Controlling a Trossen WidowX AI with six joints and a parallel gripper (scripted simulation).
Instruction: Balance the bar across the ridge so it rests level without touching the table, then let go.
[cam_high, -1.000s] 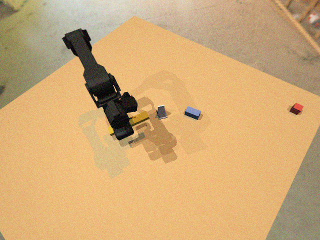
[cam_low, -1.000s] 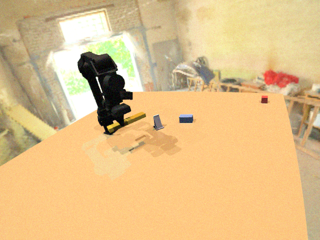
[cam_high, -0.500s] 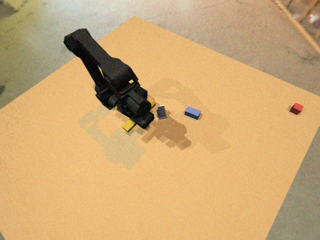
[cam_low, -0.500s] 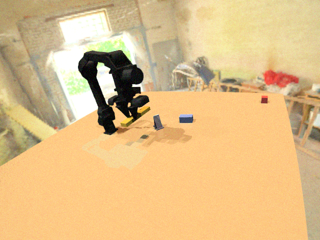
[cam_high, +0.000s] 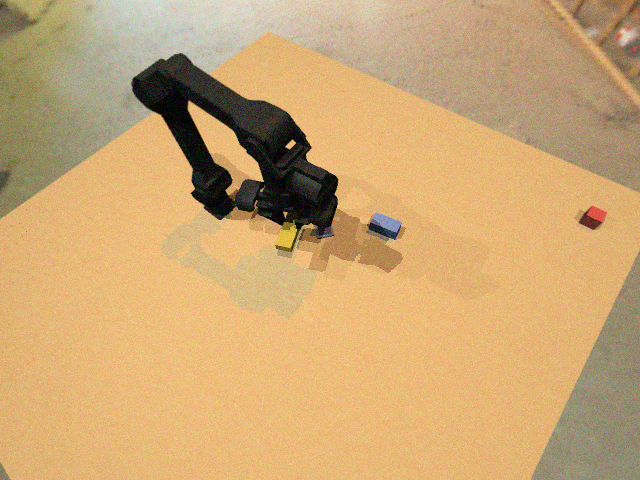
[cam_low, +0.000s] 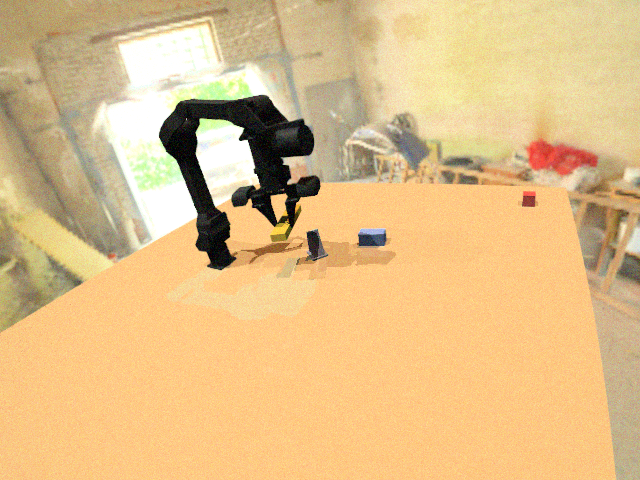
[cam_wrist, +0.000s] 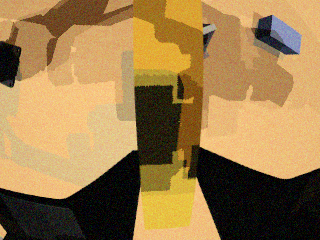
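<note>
The yellow bar (cam_high: 286, 239) (cam_low: 280, 231) (cam_wrist: 167, 125) is held in the air above the table (cam_high: 310, 387) (cam_low: 320, 387), just left of the ridge in the top and exterior views. My gripper (cam_low: 282, 223) (cam_wrist: 167, 156) is shut on the bar, with one finger on each long side. The ridge (cam_high: 324, 231) (cam_low: 314, 244) is a small dark grey wedge standing on the table. The arm hides its upper part in the top view, and only a sliver shows beside the bar in the wrist view. The bar and the ridge are apart.
A blue block (cam_high: 385, 225) (cam_low: 372, 237) (cam_wrist: 282, 35) lies a short way right of the ridge. A small red cube (cam_high: 593, 217) (cam_low: 528, 198) sits far right, near the table's edge.
</note>
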